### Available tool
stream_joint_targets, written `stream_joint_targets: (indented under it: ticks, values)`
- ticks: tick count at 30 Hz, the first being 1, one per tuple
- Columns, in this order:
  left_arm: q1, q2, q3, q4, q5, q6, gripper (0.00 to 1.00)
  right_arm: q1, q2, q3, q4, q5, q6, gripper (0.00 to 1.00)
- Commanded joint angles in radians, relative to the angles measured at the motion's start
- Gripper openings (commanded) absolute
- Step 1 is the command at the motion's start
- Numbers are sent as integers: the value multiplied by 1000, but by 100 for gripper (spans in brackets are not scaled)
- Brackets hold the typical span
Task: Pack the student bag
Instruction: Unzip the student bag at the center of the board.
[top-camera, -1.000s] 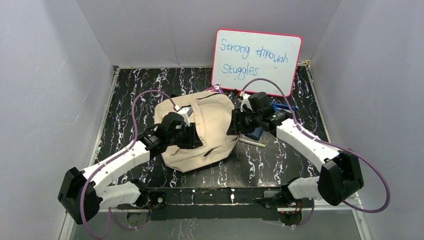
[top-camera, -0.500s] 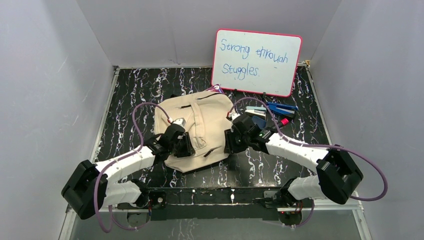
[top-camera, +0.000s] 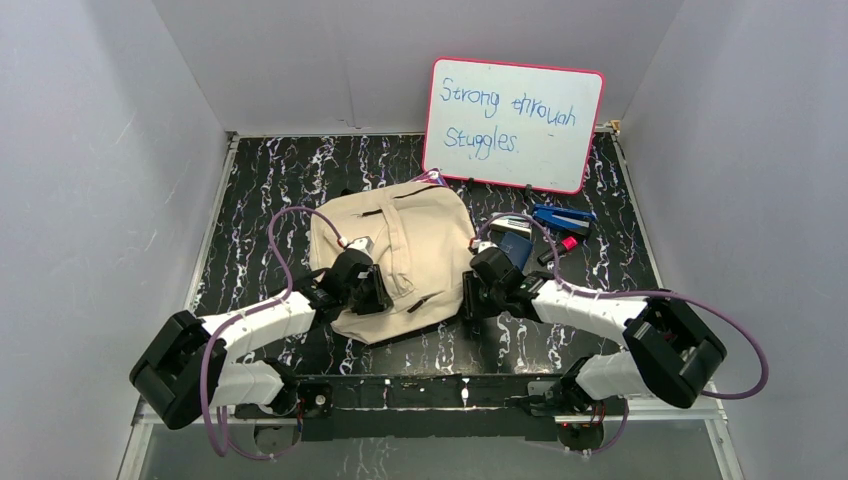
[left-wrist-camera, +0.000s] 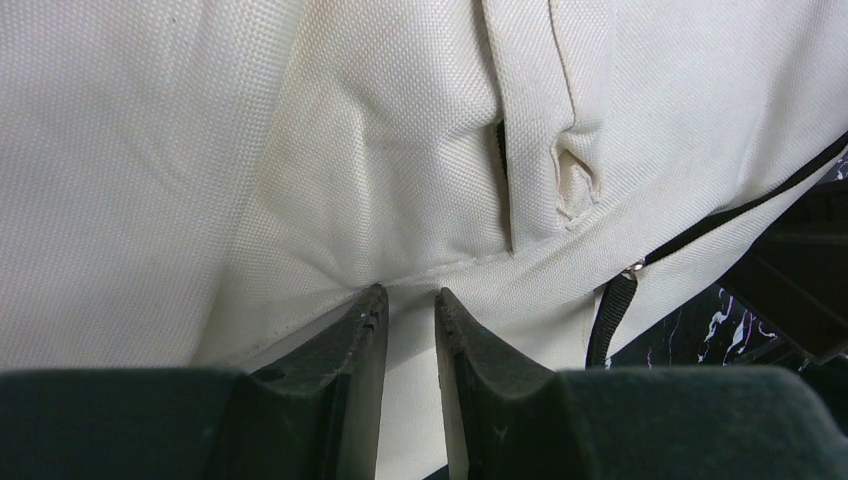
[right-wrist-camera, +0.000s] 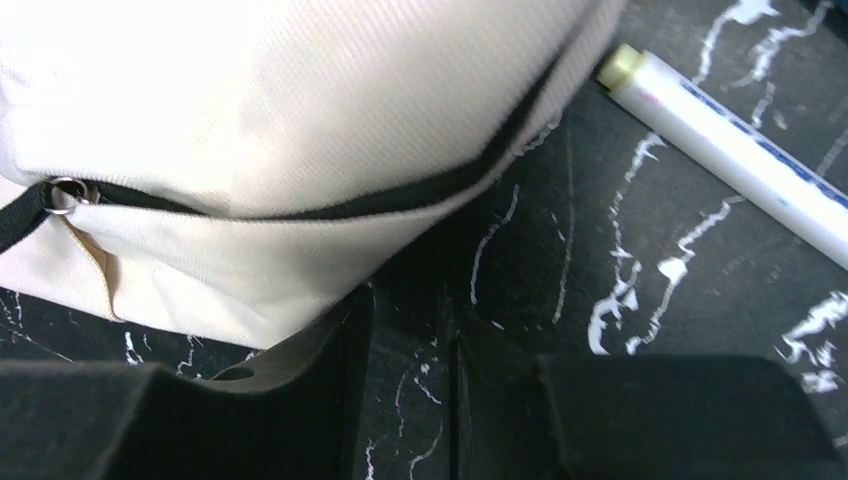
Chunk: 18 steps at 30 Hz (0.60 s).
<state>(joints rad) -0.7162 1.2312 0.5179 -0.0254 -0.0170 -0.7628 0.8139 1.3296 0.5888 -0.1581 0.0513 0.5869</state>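
Note:
The student bag (top-camera: 400, 245) is a cream canvas backpack lying flat in the middle of the table. My left gripper (top-camera: 378, 295) sits at its near left part. In the left wrist view the fingers (left-wrist-camera: 362, 330) stand a narrow gap apart, and creases in the bag's canvas (left-wrist-camera: 300, 150) run into the left gripper (left-wrist-camera: 408, 293) at its tips, which are shut on a fold at a seam. My right gripper (top-camera: 470, 297) is at the bag's near right edge. In the right wrist view the right gripper (right-wrist-camera: 408, 312) is open over bare table, with the bag's edge (right-wrist-camera: 250, 270) lying over its left finger.
A dark zipper line with a metal ring (right-wrist-camera: 65, 195) runs along the bag's edge. A white marker pen (right-wrist-camera: 730, 150) lies on the table right of the bag. A blue stapler (top-camera: 563, 214), a red-tipped marker (top-camera: 567, 243) and a dark blue item (top-camera: 513, 243) lie at back right, before a whiteboard (top-camera: 513, 125).
Both arms have drawn back toward the near edge, from the bag's middle to its near corners. Both grippers' jaws have narrowed. The right arm no longer covers the items at back right.

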Motion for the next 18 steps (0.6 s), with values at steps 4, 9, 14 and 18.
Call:
stream_joint_targets:
  ticks: [4,9,14,18]
  values:
    - [-2,0,-29,19,-12,5,22,30,-178,140,-160,4,32,43]
    - [-2,2,-33,19,-20,2,22,122,-134,238,-161,-20,123,57]
    - [-3,-5,-36,21,-21,-6,22,189,-50,228,11,31,245,60]
    - [-3,-18,-31,3,-33,1,22,294,60,314,50,146,10,65]
